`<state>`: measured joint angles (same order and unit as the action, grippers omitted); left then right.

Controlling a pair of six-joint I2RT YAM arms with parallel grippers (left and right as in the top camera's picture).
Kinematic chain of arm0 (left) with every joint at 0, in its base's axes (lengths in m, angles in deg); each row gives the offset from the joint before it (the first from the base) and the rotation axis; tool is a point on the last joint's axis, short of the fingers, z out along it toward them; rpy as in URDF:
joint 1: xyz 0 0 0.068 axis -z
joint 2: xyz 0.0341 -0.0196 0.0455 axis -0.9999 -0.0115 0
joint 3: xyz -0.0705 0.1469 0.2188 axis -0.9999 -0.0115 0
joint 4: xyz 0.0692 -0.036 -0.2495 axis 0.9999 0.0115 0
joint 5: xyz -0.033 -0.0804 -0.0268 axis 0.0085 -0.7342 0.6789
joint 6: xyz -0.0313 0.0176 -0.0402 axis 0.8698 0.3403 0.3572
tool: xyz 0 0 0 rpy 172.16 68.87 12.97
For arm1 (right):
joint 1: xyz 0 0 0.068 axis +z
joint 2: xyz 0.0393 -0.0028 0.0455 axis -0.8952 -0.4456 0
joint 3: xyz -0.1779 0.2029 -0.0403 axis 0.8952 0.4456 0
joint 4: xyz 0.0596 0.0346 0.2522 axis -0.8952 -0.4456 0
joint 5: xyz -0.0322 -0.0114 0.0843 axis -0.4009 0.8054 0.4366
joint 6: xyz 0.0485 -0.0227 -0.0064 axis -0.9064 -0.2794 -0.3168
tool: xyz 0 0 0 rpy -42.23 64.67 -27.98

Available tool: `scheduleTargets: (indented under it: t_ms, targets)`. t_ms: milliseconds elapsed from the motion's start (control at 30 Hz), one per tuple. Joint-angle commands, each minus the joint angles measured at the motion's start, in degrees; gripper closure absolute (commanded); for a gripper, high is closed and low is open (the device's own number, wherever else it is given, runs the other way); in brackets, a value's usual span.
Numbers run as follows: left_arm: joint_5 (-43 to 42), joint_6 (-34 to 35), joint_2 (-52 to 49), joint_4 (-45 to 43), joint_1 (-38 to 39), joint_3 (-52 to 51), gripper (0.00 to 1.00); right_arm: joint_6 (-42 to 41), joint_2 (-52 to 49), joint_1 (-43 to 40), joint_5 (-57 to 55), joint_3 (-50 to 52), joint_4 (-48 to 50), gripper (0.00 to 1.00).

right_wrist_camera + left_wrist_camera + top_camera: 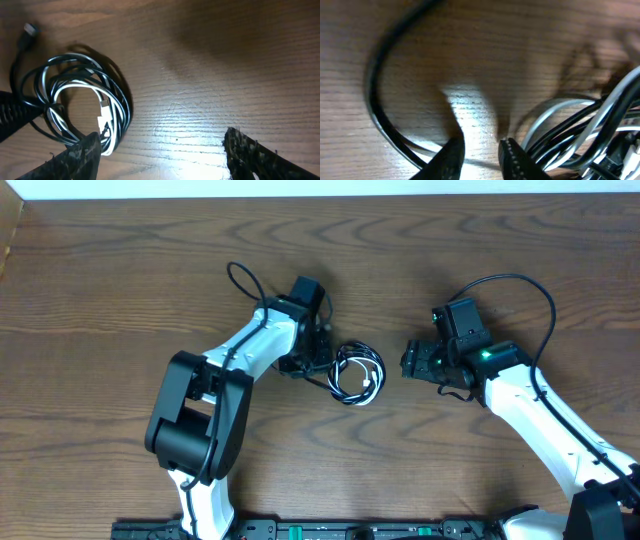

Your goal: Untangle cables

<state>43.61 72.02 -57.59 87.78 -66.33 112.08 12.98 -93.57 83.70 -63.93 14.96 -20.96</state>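
Nothing is untangled yet: the cables [356,373] lie coiled together, the right gripper [407,364] spread empty just right of them, the left gripper [325,365] at their left edge, grip unclear.

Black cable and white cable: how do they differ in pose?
The black cable sends one plug end out of the coil, toward the upper left in the right wrist view; the white cable keeps its plug inside the coil. Black loops run outermost, white mostly within. Both are thin and wound together in one bundle on the table.
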Motion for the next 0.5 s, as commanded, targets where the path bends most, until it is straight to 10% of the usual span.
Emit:
scheduleTargets:
  t_ms: [0,467]
  targets:
    - [-0.85,-3.08,0.61,0.48,0.87,-0.83,0.7,0.76,0.24,-0.24,-0.81,-0.07,-0.44,0.25]
    - [0.15,1.09,6.54,1.25,3.15,-1.33,0.53,0.76,0.24,-0.24,-0.81,-0.07,-0.42,0.25]
